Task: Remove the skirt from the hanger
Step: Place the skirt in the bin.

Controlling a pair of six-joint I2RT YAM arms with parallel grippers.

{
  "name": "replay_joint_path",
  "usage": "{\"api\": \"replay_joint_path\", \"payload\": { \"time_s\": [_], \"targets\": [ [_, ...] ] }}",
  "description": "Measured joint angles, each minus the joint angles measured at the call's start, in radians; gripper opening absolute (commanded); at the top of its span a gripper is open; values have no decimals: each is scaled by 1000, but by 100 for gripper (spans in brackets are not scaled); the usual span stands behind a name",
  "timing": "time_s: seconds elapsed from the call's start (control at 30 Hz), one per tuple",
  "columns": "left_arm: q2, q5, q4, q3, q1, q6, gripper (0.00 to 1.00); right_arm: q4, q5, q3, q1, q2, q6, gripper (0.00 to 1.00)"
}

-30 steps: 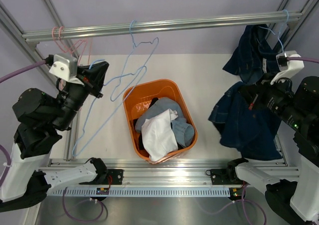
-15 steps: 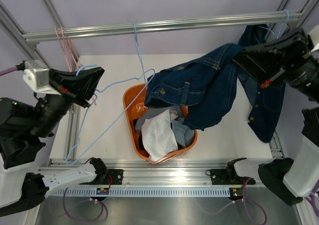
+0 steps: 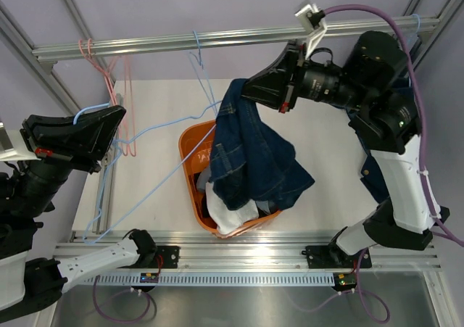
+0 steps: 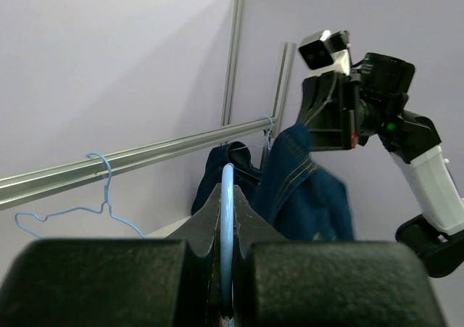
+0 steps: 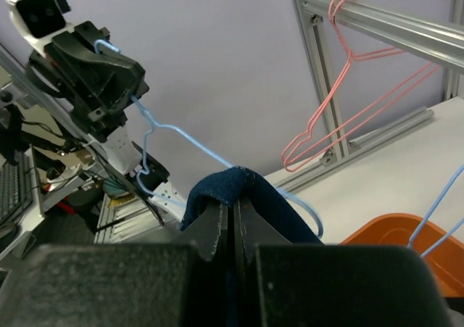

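Note:
My right gripper (image 3: 246, 91) is shut on a fold of a dark blue denim garment (image 3: 254, 160), which hangs from it in the air above the orange basket (image 3: 187, 153). The wrist view shows the fold (image 5: 239, 182) pinched between the closed jaws (image 5: 234, 207). My left gripper (image 3: 116, 124) is shut on a bare light-blue wire hanger (image 3: 156, 178); its wire (image 4: 228, 218) runs between the jaws. Bare pink hangers (image 3: 109, 80) hang on the rail at the left and also show in the right wrist view (image 5: 348, 109). No light-blue washed skirt shows clearly.
The basket holds a white cloth (image 3: 228, 214) under the dark garment. Another light-blue hanger (image 3: 199, 59) hangs mid-rail. More dark denim (image 3: 373, 175) hangs at the right behind my right arm. The metal rail (image 3: 145, 44) spans the back.
My right gripper swung from the far right to the middle, carrying the dark denim garment, which now hangs in the air over the basket. My left gripper drew back to the left with the light-blue hanger.

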Motion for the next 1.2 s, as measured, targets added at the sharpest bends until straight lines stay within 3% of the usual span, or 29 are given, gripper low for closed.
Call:
{"api": "replay_joint_path", "payload": {
  "time_s": [0.2, 0.37, 0.83, 1.0, 1.2],
  "targets": [
    [-8, 13, 20, -49, 0, -18, 0, -136, 114, 258, 92, 171, -95, 0],
    [-20, 15, 30, -57, 0, -24, 0, -125, 163, 320, 95, 195, -112, 0],
    [-83, 23, 81, -147, 0, -58, 0, 282, 37, 370, 96, 278, 16, 0],
    [-96, 27, 85, -147, 0, -68, 0, 330, 26, 301, 96, 260, 6, 0],
    [-103, 28, 77, -147, 0, -71, 0, 370, 36, -66, 96, 103, -42, 0]
  ]
}}
